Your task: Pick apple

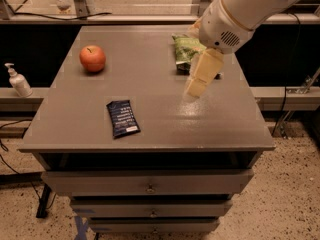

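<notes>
Camera view: a small, shiny red-orange apple (92, 58) sits at the far left of the grey cabinet top (150, 79), well apart from the cream gripper (193, 90) hanging over the right-centre. The arm appears to partly hide a green snack bag (184, 51). Whether the gripper is wide or closed cannot be told; a dark blue flat packet (123, 118) lies near the front.

place: lab | drawer cabinet (150, 184), speckled floor (290, 199), pump bottle (17, 81) | tool (196, 87) above drawer cabinet
</notes>
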Action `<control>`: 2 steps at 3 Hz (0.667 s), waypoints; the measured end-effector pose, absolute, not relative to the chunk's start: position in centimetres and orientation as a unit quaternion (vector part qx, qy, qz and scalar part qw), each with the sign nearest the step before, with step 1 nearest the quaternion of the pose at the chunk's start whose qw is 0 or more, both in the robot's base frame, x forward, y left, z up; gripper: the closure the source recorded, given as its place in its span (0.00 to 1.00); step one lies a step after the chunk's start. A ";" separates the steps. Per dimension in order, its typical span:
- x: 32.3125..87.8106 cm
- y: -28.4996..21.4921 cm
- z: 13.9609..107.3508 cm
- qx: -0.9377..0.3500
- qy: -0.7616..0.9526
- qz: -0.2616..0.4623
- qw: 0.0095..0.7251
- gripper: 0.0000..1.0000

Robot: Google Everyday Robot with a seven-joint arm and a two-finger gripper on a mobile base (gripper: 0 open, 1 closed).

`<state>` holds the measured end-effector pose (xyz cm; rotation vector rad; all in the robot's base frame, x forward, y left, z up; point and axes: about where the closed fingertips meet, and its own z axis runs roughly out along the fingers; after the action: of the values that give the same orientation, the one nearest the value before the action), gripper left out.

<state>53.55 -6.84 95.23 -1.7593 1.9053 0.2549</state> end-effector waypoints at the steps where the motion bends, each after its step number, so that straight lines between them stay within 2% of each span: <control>1: 53.5 -6.8 95.2 -0.651 0.705 0.094 0.265 0.00; 2: 54.5 -5.5 94.9 -0.641 0.706 0.106 0.282 0.00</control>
<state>54.49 -5.54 94.86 -1.7172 1.8916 0.2831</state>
